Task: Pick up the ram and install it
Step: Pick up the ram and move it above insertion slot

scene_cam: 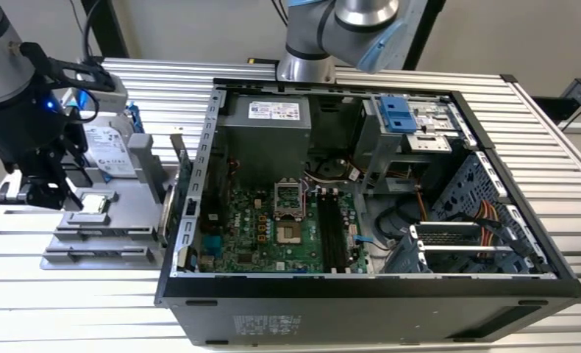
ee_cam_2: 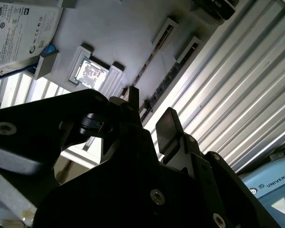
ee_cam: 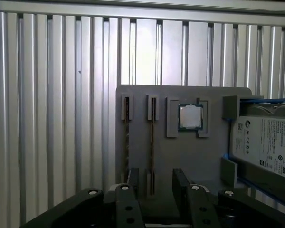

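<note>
where the ribbed aluminium table [ee_cam: 47,95] carries a flat grey tray [ee_cam: 190,156], the gripper [ee_cam: 156,183] hangs with fingers [ee_cam: 181,190] spread apart, holding nothing. between them the thin ram [ee_cam: 152,142] stands edge-on in its narrow slot. past one finger lie a square shiny cpu [ee_cam: 190,117] and a boxy drive [ee_cam: 266,142]. an open black case [scene_cam: 369,301] sits right beside the tray.

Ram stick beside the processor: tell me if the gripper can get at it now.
Probably yes: the gripper hangs open just above the holder, and nothing covers the ram stick standing on edge in its slot.
</note>
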You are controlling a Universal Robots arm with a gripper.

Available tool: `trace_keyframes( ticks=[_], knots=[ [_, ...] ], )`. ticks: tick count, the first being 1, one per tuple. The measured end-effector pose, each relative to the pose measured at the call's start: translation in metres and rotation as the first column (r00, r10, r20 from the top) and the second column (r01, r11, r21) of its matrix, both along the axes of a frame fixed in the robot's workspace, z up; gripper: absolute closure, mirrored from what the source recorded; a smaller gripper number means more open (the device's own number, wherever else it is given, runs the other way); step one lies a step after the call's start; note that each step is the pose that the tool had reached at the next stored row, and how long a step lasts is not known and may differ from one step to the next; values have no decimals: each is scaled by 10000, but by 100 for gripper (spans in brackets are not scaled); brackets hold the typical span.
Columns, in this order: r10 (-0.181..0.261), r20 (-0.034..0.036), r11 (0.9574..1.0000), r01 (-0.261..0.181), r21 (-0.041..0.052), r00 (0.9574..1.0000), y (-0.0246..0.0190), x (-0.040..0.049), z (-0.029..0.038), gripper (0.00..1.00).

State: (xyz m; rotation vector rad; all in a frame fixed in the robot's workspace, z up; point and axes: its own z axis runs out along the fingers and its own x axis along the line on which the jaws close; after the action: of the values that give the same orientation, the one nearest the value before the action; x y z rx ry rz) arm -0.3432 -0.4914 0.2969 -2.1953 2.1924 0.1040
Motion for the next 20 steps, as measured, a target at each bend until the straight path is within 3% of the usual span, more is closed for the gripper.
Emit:
trace_keyframes(
  ticks=[20],
  knots=[
    [1, 0, 10000, -1, 0, 10000, -13, 0, -118, 0]
  ],
)
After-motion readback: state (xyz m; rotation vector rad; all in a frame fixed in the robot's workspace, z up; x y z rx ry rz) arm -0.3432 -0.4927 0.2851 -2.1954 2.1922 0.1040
